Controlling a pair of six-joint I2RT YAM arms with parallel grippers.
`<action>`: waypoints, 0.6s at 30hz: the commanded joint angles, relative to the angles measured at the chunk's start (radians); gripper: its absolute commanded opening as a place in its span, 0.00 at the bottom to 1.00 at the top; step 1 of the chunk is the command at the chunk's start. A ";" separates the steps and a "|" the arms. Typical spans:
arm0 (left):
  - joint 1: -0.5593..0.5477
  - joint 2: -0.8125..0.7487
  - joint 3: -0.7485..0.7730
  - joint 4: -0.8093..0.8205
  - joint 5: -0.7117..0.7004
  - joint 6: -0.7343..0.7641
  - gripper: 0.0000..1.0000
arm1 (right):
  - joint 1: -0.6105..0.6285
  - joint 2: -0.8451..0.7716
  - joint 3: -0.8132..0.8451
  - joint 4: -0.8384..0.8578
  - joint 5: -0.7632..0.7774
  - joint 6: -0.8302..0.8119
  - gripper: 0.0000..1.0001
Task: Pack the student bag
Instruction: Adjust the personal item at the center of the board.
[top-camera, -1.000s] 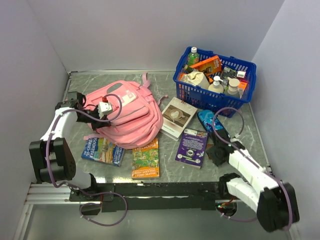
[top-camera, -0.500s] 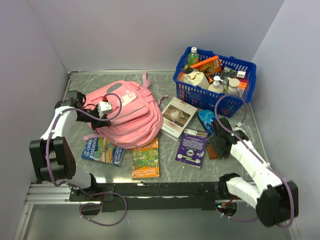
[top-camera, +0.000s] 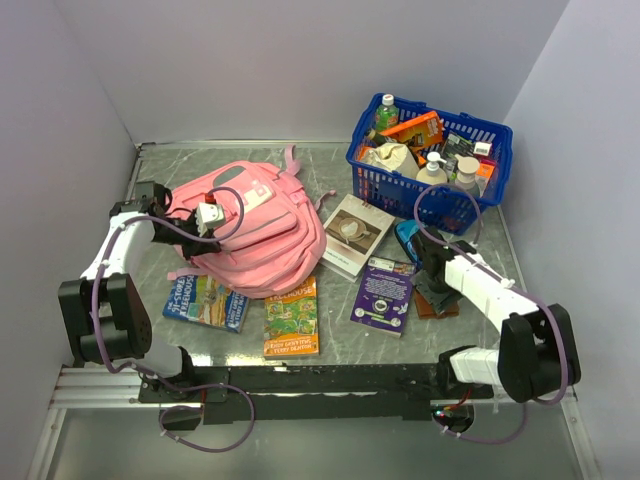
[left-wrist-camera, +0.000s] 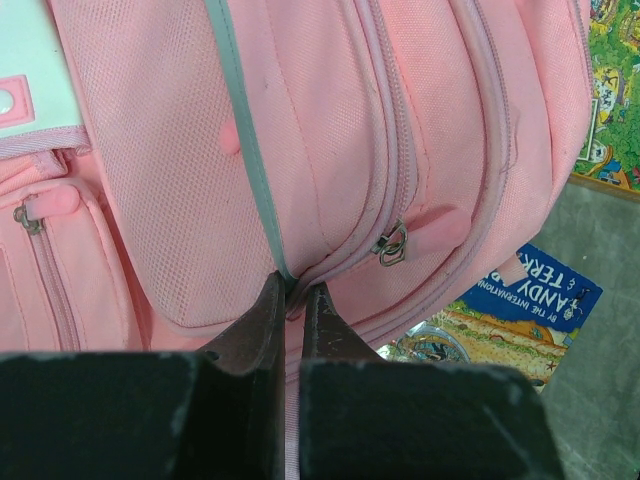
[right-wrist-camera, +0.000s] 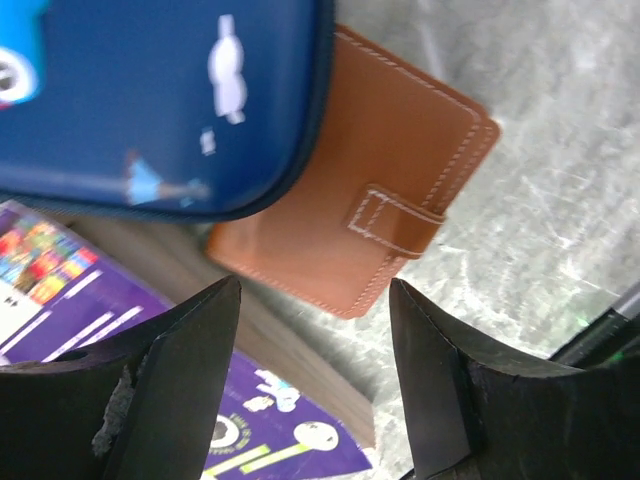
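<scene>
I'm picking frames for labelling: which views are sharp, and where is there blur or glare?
Top external: evenly lit and sharp, only soft shadows around the bag. Left wrist: bag fabric crisp; the left gripper, close up, is dark and featureless. Right wrist: wallet stitching sharp, blue case slightly smeared, pale glare on the table, right gripper dark.

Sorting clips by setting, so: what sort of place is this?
Likely a robotics lab cell: plain walls box in a marbled table, left arm and right arm stand bolted at its near rail, with a pink backpack and blue basket laid out as props.
</scene>
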 joint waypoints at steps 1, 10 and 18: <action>0.005 0.007 0.017 -0.027 0.009 -0.002 0.01 | -0.004 0.038 0.049 -0.085 0.061 0.079 0.68; 0.005 0.007 0.015 -0.040 -0.012 0.018 0.01 | -0.001 0.028 0.069 -0.008 0.063 0.081 0.66; 0.006 0.010 0.009 -0.037 -0.021 0.013 0.01 | 0.004 0.118 0.109 0.013 0.050 0.101 0.66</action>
